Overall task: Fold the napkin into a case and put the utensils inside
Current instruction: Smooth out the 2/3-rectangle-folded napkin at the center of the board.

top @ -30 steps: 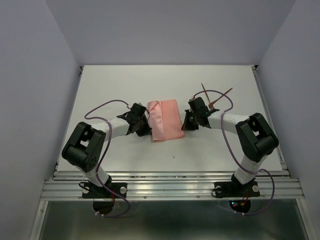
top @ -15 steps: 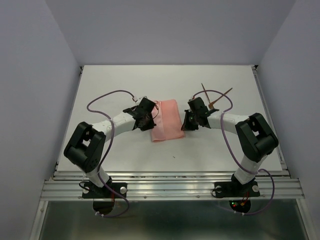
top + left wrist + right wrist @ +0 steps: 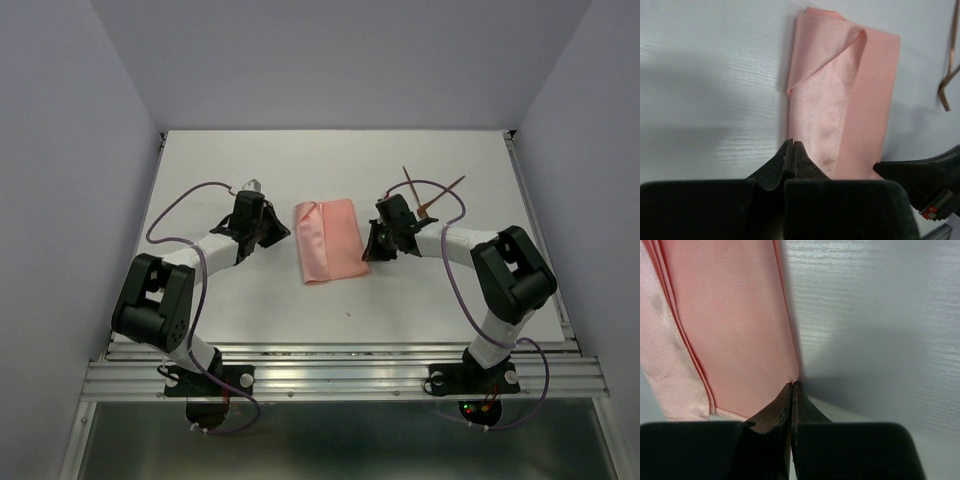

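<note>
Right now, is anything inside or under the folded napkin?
Nothing shows. The napkin lies flat on the table, one flap folded over its left side. Both utensils lie outside, on the table to its right. Between the layers is covered, so that cannot be checked.

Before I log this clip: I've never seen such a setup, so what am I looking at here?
Two robot arms, the left arm and right arm, are bolted at the near edge of a table. The wide picture comes from a fixed camera above and behind them. The other two come from a camera on each wrist, looking past its black fingers. On the table lie a pink napkin, folded oblong, and two thin brown utensils beyond the right arm. The left fingers are shut, empty, clear of the napkin. The right fingers are shut, tips at the napkin's right edge; whether they pinch cloth I cannot tell.
</note>
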Robot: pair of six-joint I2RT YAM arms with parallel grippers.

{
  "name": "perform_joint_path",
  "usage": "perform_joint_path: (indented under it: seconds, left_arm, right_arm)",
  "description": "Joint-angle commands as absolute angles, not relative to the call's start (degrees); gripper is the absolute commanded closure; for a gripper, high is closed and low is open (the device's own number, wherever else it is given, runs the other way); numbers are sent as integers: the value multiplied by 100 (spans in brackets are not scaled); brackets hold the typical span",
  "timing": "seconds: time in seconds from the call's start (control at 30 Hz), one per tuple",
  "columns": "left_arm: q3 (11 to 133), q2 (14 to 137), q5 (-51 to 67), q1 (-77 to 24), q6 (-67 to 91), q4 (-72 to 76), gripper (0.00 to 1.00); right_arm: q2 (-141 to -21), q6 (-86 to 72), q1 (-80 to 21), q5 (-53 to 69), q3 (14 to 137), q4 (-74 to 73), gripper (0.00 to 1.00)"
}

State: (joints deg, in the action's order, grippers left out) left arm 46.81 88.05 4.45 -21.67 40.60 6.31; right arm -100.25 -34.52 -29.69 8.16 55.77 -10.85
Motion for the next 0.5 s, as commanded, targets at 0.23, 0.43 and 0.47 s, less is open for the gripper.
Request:
perform_joint_path:
  seconds: [0.23, 0.43, 0.47]
  left_arm:
    - [3525, 9324, 2696, -1495, 4939, 4603, 100]
    - [3033, 10053, 3207, -1459, 5597, 6421, 100]
    - [2989, 10133, 3217, -1459, 5651, 6581, 100]
  right_arm:
    - [-9958, -3331, -3015, 923, 5607, -1107, 99]
    - [-9949, -3313, -3015, 923, 5572, -1116, 99]
    - [-9949, -3305, -3015, 932, 5572, -1116, 99]
